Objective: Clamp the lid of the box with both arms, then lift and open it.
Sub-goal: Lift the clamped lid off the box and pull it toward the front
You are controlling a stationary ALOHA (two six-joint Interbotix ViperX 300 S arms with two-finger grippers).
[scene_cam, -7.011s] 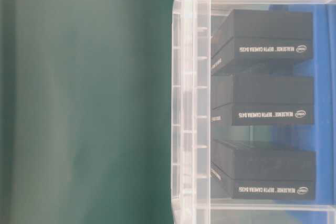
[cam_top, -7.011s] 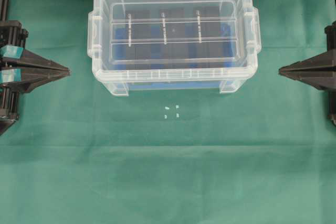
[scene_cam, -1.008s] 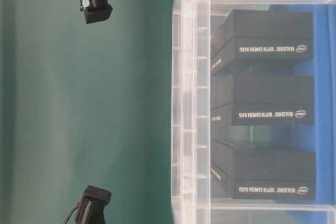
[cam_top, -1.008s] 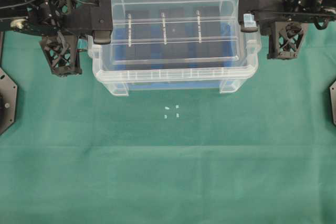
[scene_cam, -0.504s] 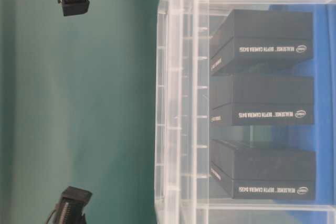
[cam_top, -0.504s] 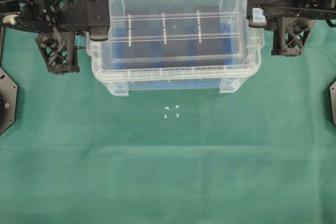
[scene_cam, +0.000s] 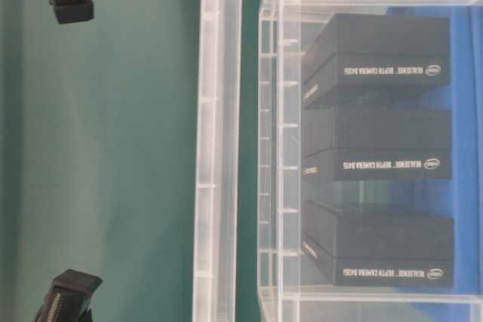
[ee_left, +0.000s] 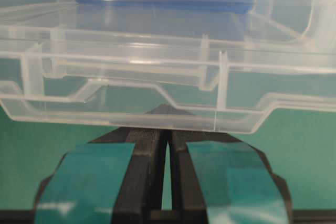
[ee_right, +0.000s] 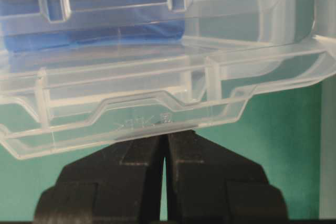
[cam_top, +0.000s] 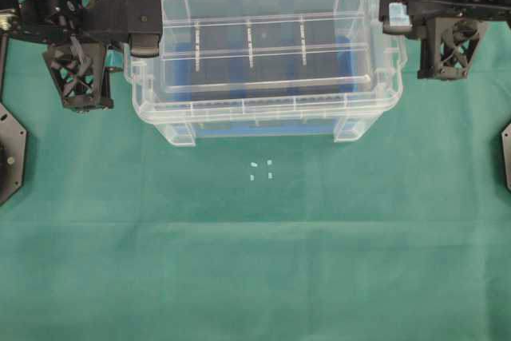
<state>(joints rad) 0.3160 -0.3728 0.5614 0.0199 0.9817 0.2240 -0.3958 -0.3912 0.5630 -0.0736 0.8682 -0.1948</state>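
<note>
Lid (cam_top: 267, 37) held level just above the box (cam_top: 343, 129), long axis left-right, ribs along it, near the green cloth's (cam_top: 255, 261) far edge; left gripper (ee_left: 167, 129) and right gripper (ee_right: 165, 137) reach down, jaws shut under its opposite end tabs

Green cloth-covered table (cam_top: 255, 261); box (cam_top: 263, 121) on it; white specks (cam_top: 261, 169) nearby.

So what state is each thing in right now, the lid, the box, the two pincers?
Lid: lifted clear of the box, held at both ends.
Box: open, on the cloth, three black blocks inside.
Left pincer: shut, tips under the lid's edge.
Right pincer: shut, tips under the lid's other edge.
</note>
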